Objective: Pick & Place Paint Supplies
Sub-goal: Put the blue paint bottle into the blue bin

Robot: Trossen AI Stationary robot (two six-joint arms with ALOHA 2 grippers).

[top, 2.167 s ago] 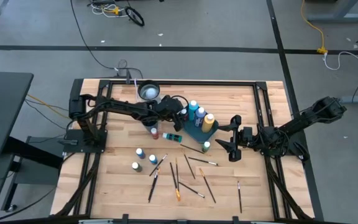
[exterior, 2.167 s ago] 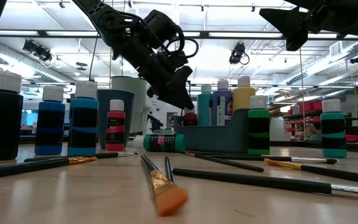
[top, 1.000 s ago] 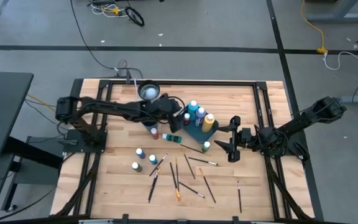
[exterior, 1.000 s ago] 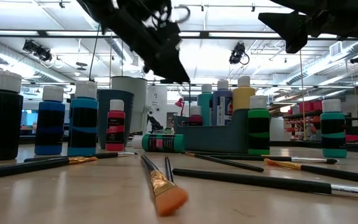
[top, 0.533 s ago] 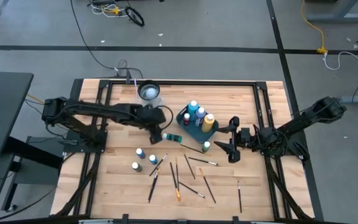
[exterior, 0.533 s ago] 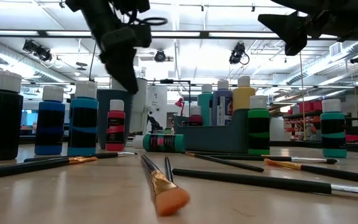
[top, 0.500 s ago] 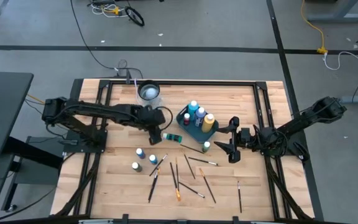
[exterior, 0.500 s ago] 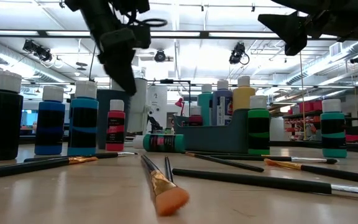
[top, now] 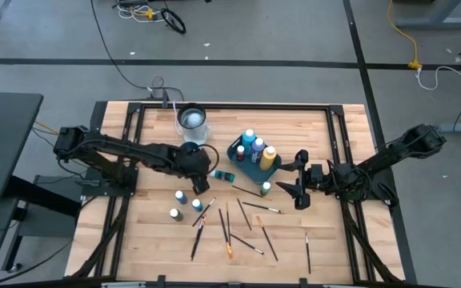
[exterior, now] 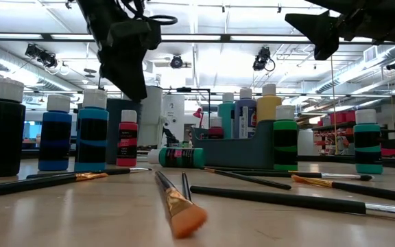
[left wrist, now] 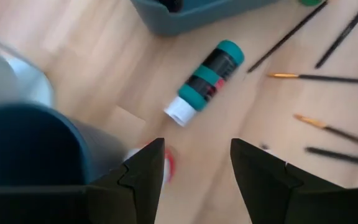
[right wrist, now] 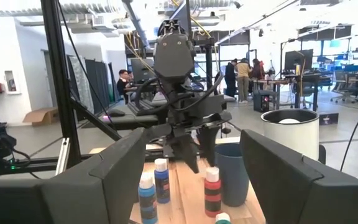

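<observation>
My left gripper (top: 202, 178) is open, pointing steeply down just above a small red paint bottle (exterior: 127, 139) that stands upright beside the dark blue cup (left wrist: 30, 146). The red bottle's pale cap (left wrist: 167, 165) shows next to one finger and nothing touches it. A teal bottle (left wrist: 205, 82) lies on its side nearby. Several bottles (top: 254, 148) stand in the teal tray (top: 238, 156). Loose bottles (top: 180, 196) and brushes (top: 230, 228) are spread over the near half of the table. My right gripper (top: 298, 180) waits open, raised at the right.
A white cup (top: 192, 120) stands near the far edge, behind the blue cup. A green bottle (top: 266, 189) stands near the tray's near corner. Bare wood lies along the table's left and far right parts. People move in the room behind the table.
My left gripper has swung away from above the teal tray toward the table's left and near edges, tipping and rolling from slanting to steeply downward. It now hangs over the red bottle beside the blue cup, its fingers still open. A small red bottle in the teal tray has shifted slightly.
</observation>
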